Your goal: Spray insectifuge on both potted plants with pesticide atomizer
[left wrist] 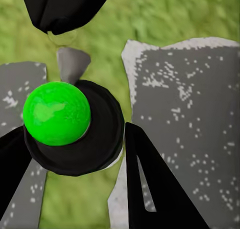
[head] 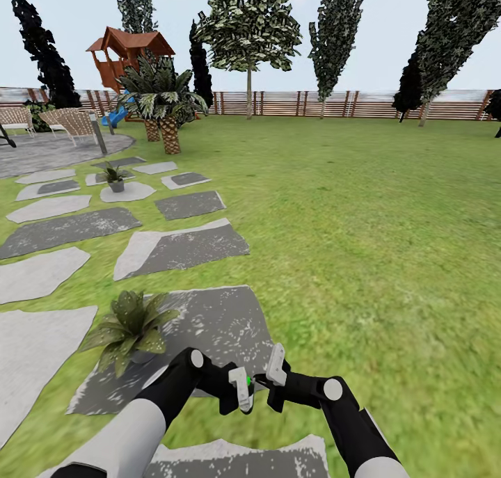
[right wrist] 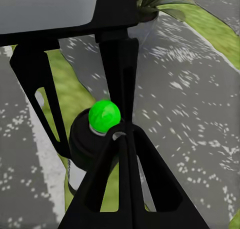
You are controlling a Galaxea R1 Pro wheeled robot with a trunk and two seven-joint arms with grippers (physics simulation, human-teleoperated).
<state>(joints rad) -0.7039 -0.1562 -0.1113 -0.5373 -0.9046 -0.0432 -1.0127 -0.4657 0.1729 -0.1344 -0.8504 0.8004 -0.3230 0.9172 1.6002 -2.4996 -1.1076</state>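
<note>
We see a wide lawn (head: 362, 241) running far to a brown slatted fence (head: 334, 104), with tall trees (head: 250, 26) along it and a red playhouse (head: 129, 53) at the far left. Grey and white stepping stones (head: 184, 248) lie in a band down the left side, leading far to a round grey patio (head: 56, 151) that carries pale chairs (head: 73, 123). A palm (head: 163, 99) with a scaly trunk stands just right of the patio. Our two arms meet low in the middle of the head view, over the near dark stone (head: 223, 325). The near plant (head: 132, 328) sits in its pot on that stone, just left of the left arm; in the right wrist view its leaves and pot (right wrist: 145, 11) show beyond the pincers. The far plant (head: 115, 177) stands on a pale stone near the patio, well apart from us. Our left pincer (head: 243, 389) is clamped on the atomizer (head: 248, 380), a small dark bottle whose top shows bright green; the left wrist view shows that bottle (left wrist: 75, 126) between the dark fingers (left wrist: 155, 189). Our right pincer (head: 273, 380) sits just beside it, and in the right wrist view the atomizer (right wrist: 100, 134) lies right against its fingers (right wrist: 125, 189), though we cannot tell whether they are together or apart.
</note>
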